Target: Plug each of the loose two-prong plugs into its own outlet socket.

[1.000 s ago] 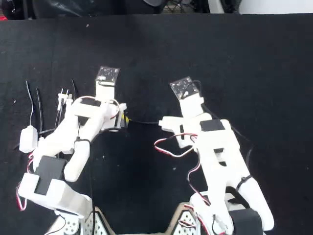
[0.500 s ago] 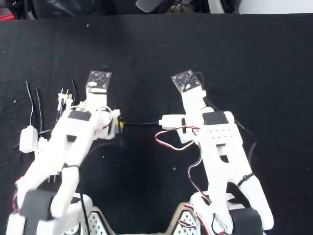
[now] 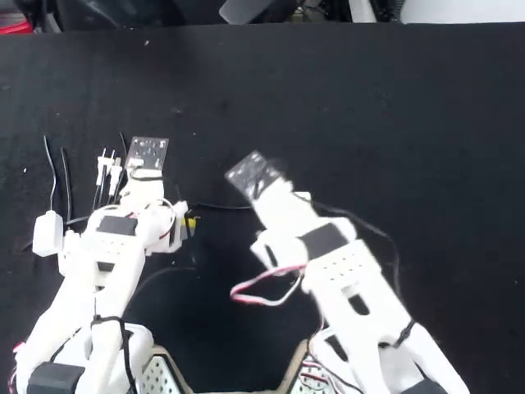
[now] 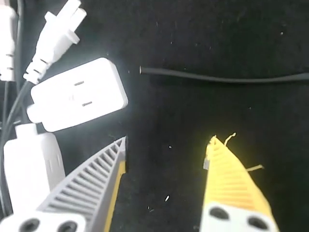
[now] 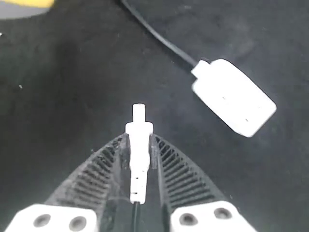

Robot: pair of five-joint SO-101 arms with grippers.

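In the right wrist view my right gripper (image 5: pixel 139 137) is shut on a white two-prong plug (image 5: pixel 137 159), its prongs pointing forward. A white outlet socket (image 5: pixel 234 96) on a black cable lies ahead of it and off to one side. In the left wrist view my left gripper (image 4: pixel 168 141) is open over bare mat. A white outlet socket (image 4: pixel 77 94) with two slots lies just beyond its grey finger (image 4: pixel 96 179), and a loose white plug (image 4: pixel 53 29) lies farther off. From above, the left gripper (image 3: pixel 146 152) sits beside the loose plugs (image 3: pixel 107 167), and the right gripper (image 3: pixel 253 174) is near the table's middle.
A black mat (image 3: pixel 394 107) covers the table. A white block (image 3: pixel 47 232) with black cables lies at the far left. A thin black cable (image 4: pixel 222 77) crosses ahead of the left gripper. Red and white servo wires (image 3: pixel 262 287) loop off the right arm.
The right arm has swung left and back toward the table's middle with the plug. The left arm has shifted left, bringing its gripper beside the loose plugs.
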